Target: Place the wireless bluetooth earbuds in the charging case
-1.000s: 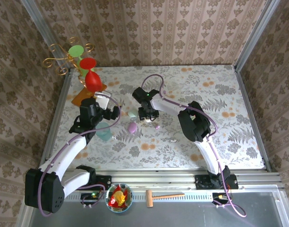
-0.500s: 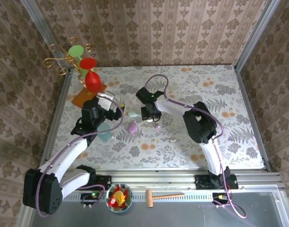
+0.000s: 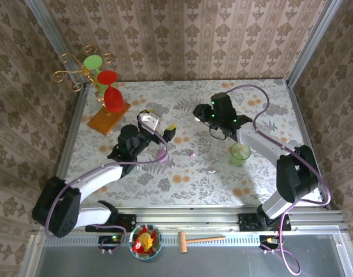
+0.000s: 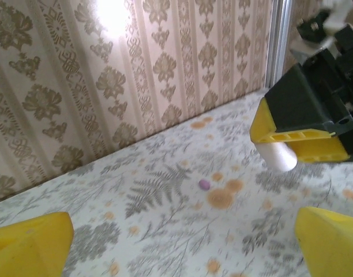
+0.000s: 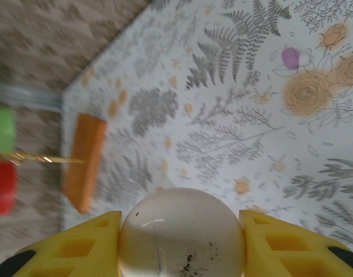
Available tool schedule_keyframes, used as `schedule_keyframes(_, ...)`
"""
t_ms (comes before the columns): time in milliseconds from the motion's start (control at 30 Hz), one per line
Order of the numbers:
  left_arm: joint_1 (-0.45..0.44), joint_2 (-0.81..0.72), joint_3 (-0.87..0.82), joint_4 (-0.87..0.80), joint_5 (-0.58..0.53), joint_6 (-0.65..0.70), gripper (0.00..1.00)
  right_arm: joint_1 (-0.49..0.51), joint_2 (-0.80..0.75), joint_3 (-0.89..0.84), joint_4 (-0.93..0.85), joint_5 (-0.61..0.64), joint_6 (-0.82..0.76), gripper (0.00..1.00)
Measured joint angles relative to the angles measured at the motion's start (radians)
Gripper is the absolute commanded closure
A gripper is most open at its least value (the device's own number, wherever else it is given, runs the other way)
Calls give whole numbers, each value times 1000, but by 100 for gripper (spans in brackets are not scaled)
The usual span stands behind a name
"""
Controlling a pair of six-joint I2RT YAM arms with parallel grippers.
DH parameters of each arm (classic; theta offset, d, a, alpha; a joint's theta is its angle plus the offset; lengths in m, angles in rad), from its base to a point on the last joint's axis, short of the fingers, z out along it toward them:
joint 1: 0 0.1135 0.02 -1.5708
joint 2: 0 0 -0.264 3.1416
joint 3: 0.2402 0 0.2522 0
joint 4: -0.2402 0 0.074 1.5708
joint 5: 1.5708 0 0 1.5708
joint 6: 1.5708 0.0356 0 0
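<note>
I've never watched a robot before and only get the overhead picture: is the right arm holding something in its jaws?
Observer: Yes, the right wrist camera shows a pale egg-shaped object clamped between both yellow fingers.
Visitor: And that purple speck on the table?
Observer: From the right wrist it is a lilac earbud with a whitish bit at one side.
Visitor: The left jaws?
Observer: Left wrist view: spread wide, nothing between them.

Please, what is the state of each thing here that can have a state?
Left fingers: open, holding nothing.
Right fingers: closed on the pale round object.
Lilac earbud: lying loose on the table.
Green cup: upright on the table.
</note>
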Motion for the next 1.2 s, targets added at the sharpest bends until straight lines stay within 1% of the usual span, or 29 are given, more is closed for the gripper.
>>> schedule_keyframes(33,-10,27,0,35,3,-15,2,-13,-6,-25,40,-20,37,61)
schedule_keyframes(200,-72,207,42,208,3,-97,5,-38,-11,-94,179,-114,165,61)
schedule_keyframes(333,-95,347,114,325,3,-161,8,-42,-14,-113,268,-167,222,60)
schedule_keyframes(400,-100,388,143,362,3,-180,9,-42,-18,-115,301,-185,237,60)
schedule_keyframes(633,-103,487,226,453,4,-218,23,-42,-55,-138,372,-218,263,61)
schedule_keyframes(767,-103,527,254,479,16,-238,35,-42,-58,-141,399,-234,270,61)
schedule_keyframes(1033,-116,539,275,501,73,-274,75,-42,-61,-150,433,-256,288,61)
schedule_keyframes(1100,-118,539,275,500,82,-280,79,-45,-64,-158,439,-256,288,60)
schedule_keyframes(1167,-118,539,275,501,87,-282,81,-45,-66,-163,449,-255,288,53)
schedule_keyframes(1200,-118,539,275,501,90,-283,81,-45,-68,-166,451,-255,287,47)
